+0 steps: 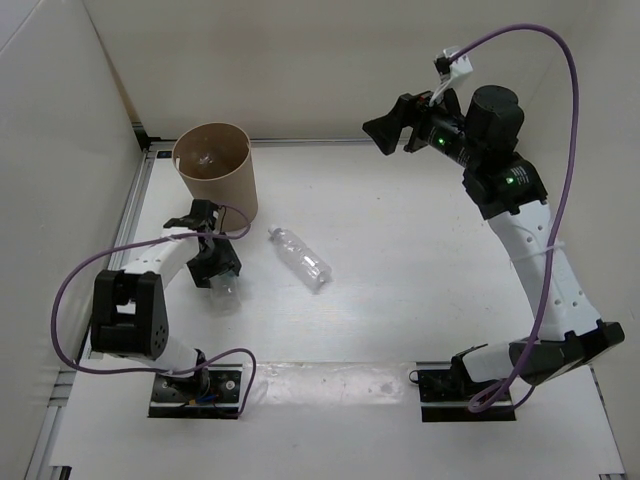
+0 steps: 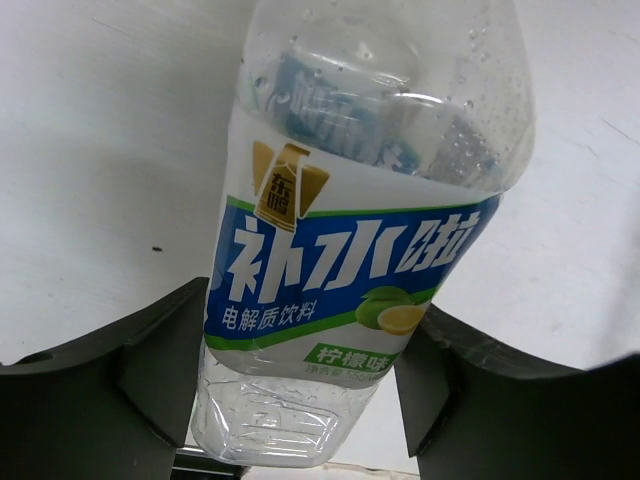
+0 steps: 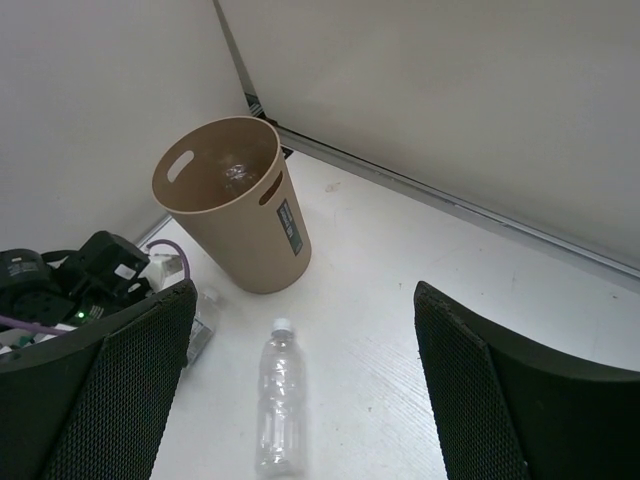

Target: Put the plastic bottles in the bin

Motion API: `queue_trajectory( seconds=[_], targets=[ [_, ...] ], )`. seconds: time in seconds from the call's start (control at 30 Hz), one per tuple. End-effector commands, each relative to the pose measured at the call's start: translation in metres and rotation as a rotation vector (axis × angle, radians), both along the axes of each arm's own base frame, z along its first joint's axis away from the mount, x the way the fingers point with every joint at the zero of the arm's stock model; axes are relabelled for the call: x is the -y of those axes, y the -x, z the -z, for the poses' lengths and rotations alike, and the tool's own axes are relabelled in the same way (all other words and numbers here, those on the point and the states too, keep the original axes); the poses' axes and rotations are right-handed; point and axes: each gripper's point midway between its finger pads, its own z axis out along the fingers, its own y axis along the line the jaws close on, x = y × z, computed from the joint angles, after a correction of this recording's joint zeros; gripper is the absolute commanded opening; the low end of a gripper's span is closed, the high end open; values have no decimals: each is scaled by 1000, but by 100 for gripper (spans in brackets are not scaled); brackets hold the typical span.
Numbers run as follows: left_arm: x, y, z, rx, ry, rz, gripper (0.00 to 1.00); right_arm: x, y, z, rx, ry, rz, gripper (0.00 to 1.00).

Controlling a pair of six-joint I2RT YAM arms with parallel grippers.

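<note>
**Labelled bottle (image 2: 340,260) gripped by the left tool (image 1: 213,262), bin (image 1: 225,200) just behind**

The left tool is clamped on the labelled bottle. In the left wrist view both jaws press the sides of its lower half, just under the white, blue and green label, with the base away from the camera. From above, tool and bottle sit near the left edge of the surface (image 1: 420,260), just in front of the bin, which stands in the far left corner. Whether the bottle is off the surface or resting on it I cannot tell.

The right tool (image 1: 385,135) hangs high toward the far edge, jaws wide apart and holding nothing. Its camera looks down on the plain bottle (image 1: 300,258), which lies on its side near the middle of the surface, a little right of the left tool and apart from the bin.

My reading is that the step in hand is the grasp of the labelled bottle, with the carry not yet made. The next move calls for a lift high enough to clear the rim (the bin is much taller than the bottle). A short travel toward the far left corner would then bring the bottle over the opening for release. Something clear glints at the bottom of the bin, possibly a bottle, but it is too small to say. The plain bottle is left to fetch after that.
</note>
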Motion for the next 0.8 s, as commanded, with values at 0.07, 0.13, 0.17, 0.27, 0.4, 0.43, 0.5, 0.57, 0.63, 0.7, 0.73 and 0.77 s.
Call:
queue_trajectory(
  seconds=[0.07, 0.13, 0.17, 0.27, 0.4, 0.43, 0.5, 0.57, 0.63, 0.7, 0.73, 0.77],
  targets=[
    [10, 0, -40, 125, 0, 45, 61, 0, -5, 15, -40, -22, 17, 90],
    [11, 4, -46, 138, -15, 56, 54, 6, -9, 22, -56, -16, 37, 90],
    [11, 8, -55, 150, -15, 57, 54, 8, -10, 29, -68, -3, 43, 90],
    [15, 9, -83, 236, -20, 72, 53, 14, -18, 64, -97, 98, 48, 90],
    [14, 11, -128, 362, -21, 69, 53, 20, -27, 112, -148, 232, -39, 88],
    [14, 8, -149, 429, -11, 66, 53, 11, -14, 121, -167, 251, -158, 86],
    [11, 0, -176, 515, -17, 48, 53, 18, -20, 165, -153, 425, -278, 90],
    [6, -8, -206, 609, -36, 34, 51, 25, -28, 201, -230, 531, -314, 90],
    [5, -22, -242, 707, -45, 26, 50, 33, -37, 215, -266, 562, -308, 90],
    [2, -38, -277, 794, -61, 13, 50, 36, -43, 227, -292, 558, -311, 90],
    [2, -48, -281, 800, -70, 14, 49, 37, -44, 229, -299, 553, -312, 90],
    [3, -61, -291, 822, -71, 6, 49, 37, -45, 235, -318, 555, -317, 90]
  ],
)
